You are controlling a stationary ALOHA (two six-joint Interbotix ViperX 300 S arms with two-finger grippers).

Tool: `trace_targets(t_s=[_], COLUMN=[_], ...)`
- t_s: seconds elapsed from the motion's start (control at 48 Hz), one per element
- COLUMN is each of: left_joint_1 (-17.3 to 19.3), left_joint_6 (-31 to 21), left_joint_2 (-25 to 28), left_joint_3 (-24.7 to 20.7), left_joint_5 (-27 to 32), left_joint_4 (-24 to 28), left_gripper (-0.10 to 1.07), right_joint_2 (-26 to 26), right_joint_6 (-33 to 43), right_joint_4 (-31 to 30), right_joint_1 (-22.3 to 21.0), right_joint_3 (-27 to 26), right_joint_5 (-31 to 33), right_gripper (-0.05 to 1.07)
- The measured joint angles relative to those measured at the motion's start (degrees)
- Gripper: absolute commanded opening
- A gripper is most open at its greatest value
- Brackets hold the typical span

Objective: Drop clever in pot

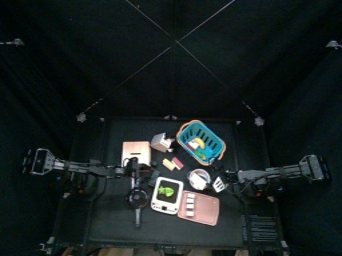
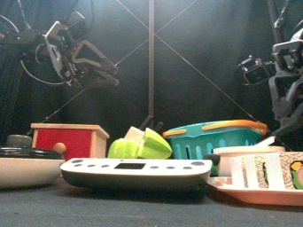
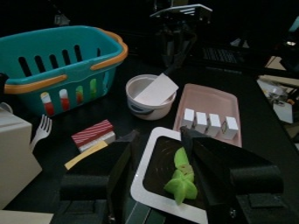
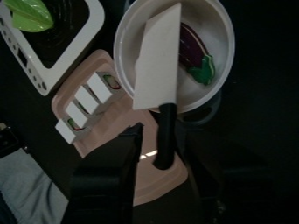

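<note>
Black curtains close in a small black table. Seen from above, a white scale sits near the front edge, with a pink tray just beside it at 3 o'clock. Behind the tray, at about 3 o'clock from the table's middle, stands the pot. The cleaver lies in it, white blade across the bowl and black handle sticking out over the rim. The right gripper is unclenched, its jaws apart on either side of that handle. The left gripper hangs spread wide behind and to the left of the scale, holding nothing. Farthest back, at 1 o'clock, is a teal basket.
</note>
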Motion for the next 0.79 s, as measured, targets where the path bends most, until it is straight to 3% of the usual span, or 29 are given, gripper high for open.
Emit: trace_targets(t_s=[0.792], left_joint_1=[0.00], left_joint_6=[0.00], left_joint_2=[0.09], left_joint_3=[0.18], left_joint_5=[0.26], left_joint_4=[0.00], left_gripper=[0.82], right_joint_2=[-0.09], right_joint_6=[-0.44], right_joint_4=[-3.16], right_joint_1=[0.00], right_joint_3=[-0.62], right_joint_5=[0.00], right_gripper=[0.85])
